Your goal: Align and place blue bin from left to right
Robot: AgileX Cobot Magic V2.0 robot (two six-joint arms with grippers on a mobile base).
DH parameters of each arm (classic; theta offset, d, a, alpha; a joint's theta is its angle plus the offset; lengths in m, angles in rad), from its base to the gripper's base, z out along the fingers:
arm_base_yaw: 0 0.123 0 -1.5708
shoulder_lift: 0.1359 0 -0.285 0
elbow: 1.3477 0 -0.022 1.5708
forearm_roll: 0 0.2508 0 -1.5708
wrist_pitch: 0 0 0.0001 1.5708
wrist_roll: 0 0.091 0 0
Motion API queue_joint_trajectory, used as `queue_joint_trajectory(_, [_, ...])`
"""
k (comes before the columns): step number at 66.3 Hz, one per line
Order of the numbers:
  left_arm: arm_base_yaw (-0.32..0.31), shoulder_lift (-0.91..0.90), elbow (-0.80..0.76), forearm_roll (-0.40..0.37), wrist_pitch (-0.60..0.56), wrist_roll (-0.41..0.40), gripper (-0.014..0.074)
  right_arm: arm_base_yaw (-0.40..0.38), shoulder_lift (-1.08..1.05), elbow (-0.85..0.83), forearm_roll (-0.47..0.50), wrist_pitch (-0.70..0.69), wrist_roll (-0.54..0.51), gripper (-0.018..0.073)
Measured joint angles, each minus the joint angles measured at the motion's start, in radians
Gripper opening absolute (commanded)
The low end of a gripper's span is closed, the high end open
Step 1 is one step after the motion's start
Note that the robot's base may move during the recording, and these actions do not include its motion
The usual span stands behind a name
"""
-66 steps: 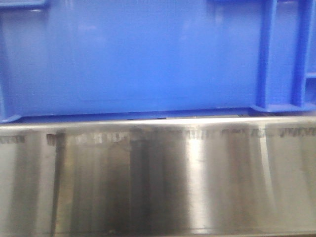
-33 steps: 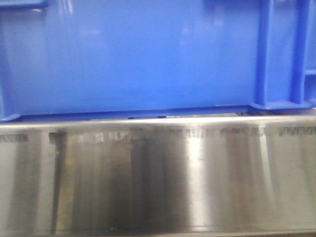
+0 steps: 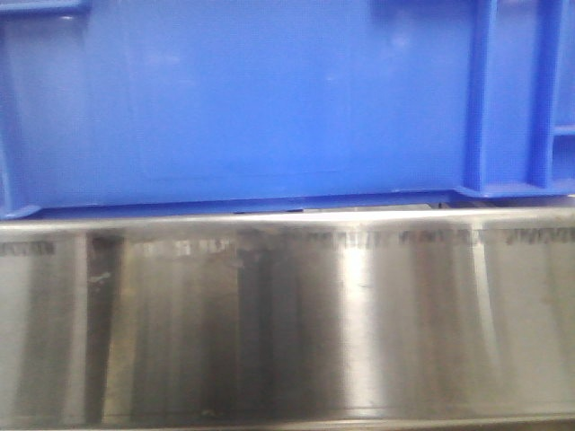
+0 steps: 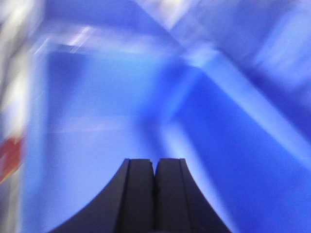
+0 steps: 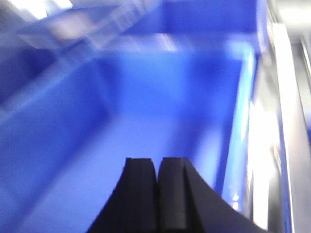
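From the front, the blue bin [image 3: 269,99] fills the whole upper half of the view, its broad smooth wall facing out and raised vertical ribs showing at its right end. It sits on the brushed steel desk [image 3: 287,332], its bottom edge running just behind the desk's bright front lip, rising slightly away from it towards the right.

Both wrist views are badly blurred. The left hand [image 4: 155,167] hangs over blue plastic, with what looks like an inside corner of a bin beyond it; its two black fingers are pressed together with nothing between them. The right hand [image 5: 156,167] is likewise clenched on nothing, poised above a blue bin floor, with a bright wall edge running up on its right.
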Motion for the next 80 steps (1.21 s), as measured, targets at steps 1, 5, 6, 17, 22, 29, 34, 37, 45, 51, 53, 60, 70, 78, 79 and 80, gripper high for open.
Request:
queue_joint_trajectory(1, [0.000,-0.010,0.013,0.000,-0.014,0.000,-0.0111,0.000,-0.012,0.011,0.000,-0.015,-0.005,-0.0079])
queue_joint_trajectory(5, [0.000,-0.061,0.063,0.000,-0.061,0.000,-0.0111,0.000,-0.061,0.059,-0.002,-0.053,-0.028,-0.0079])
queue_joint_trajectory(6, [0.000,-0.071,0.073,0.000,-0.070,0.000,-0.0111,0.000,-0.072,0.069,-0.005,-0.064,-0.034,-0.0079])
queue_joint_trajectory(17, [0.000,-0.191,0.177,0.006,-0.159,0.021,-0.0111,0.000,-0.195,0.197,-0.005,-0.168,-0.145,-0.0079])
queue_joint_trajectory(22, [0.000,-0.236,0.202,0.039,-0.181,0.041,-0.0111,0.000,-0.232,0.230,-0.007,-0.192,-0.174,-0.0079])
queue_joint_trajectory(29, [-0.001,-0.286,0.212,0.085,-0.203,0.055,-0.0111,0.000,-0.275,0.248,-0.010,-0.206,-0.194,-0.0079])
queue_joint_trajectory(34, [-0.001,-0.312,0.214,0.100,-0.219,0.056,-0.0111,0.000,-0.297,0.250,-0.012,-0.227,-0.196,-0.0079])
queue_joint_trajectory(37, [-0.001,-0.325,0.214,0.105,-0.228,0.056,-0.0111,0.000,-0.305,0.250,-0.012,-0.241,-0.196,-0.0079])
queue_joint_trajectory(45, [-0.001,-0.342,0.214,0.109,-0.237,0.056,-0.0111,0.000,-0.322,0.250,-0.014,-0.258,-0.198,-0.0079])
queue_joint_trajectory(51, [-0.001,-0.344,0.214,0.111,-0.237,0.056,-0.0111,0.000,-0.322,0.250,-0.014,-0.261,-0.198,-0.0079])
queue_joint_trajectory(53, [-0.001,-0.344,0.214,0.113,-0.237,0.056,-0.0111,0.000,-0.322,0.250,-0.014,-0.262,-0.198,-0.0079])
queue_joint_trajectory(60, [-0.001,-0.344,0.214,0.113,-0.237,0.056,-0.0111,0.000,-0.322,0.250,-0.014,-0.264,-0.200,-0.0079])
queue_joint_trajectory(70, [-0.001,-0.344,0.214,0.113,-0.237,0.056,-0.0111,0.000,-0.322,0.250,-0.014,-0.265,-0.200,-0.0079])
queue_joint_trajectory(78, [-0.001,-0.344,0.214,0.113,-0.237,0.056,-0.0111,0.000,-0.322,0.250,-0.014,-0.265,-0.200,-0.0079])
queue_joint_trajectory(79, [-0.001,-0.344,0.214,0.113,-0.237,0.056,-0.0111,0.000,-0.322,0.250,-0.014,-0.265,-0.200,-0.0079])
queue_joint_trajectory(80, [-0.001,-0.344,0.214,0.113,-0.237,0.056,-0.0111,0.000,-0.322,0.250,-0.014,-0.265,-0.200,-0.0079])
